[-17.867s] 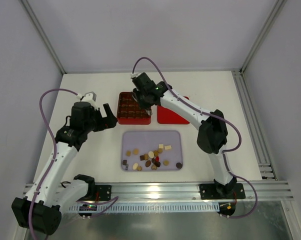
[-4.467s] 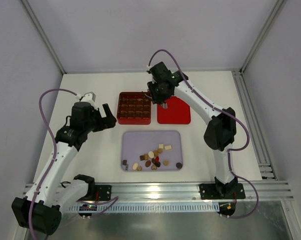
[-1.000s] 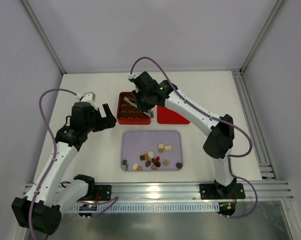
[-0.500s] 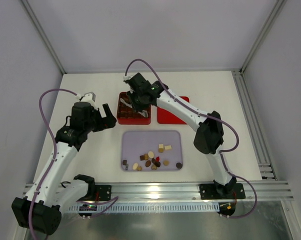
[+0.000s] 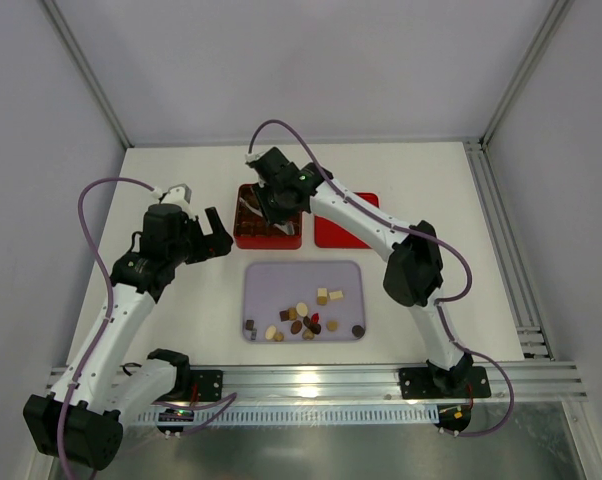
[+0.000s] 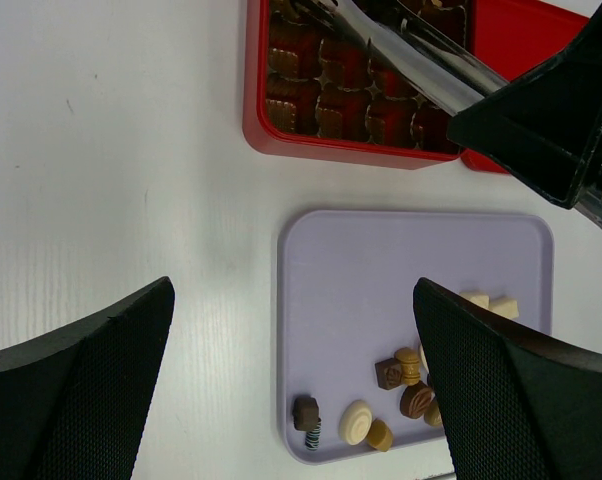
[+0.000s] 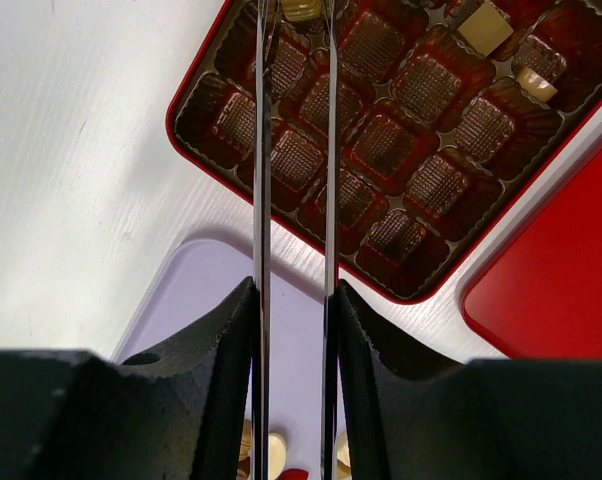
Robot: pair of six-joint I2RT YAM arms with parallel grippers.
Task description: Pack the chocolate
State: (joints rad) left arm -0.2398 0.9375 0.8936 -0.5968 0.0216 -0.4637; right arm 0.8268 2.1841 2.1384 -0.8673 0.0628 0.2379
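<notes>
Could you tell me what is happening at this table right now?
The right gripper holds metal tongs over the red box, with a tan chocolate between the blades; whether it is gripped or set down cannot be told. At least two other pieces sit in the box, and most compartments are empty. The remaining chocolates lie loose on the lilac tray. The left gripper hangs open left of the box, holding nothing.

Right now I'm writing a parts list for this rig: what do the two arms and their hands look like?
The left arm and right arm have white shells with black joints; a purple cable runs along each. The left hand has broad black fingers with a fine mesh texture. The right hand has black fingers extended by two long, thin metal blades.
</notes>
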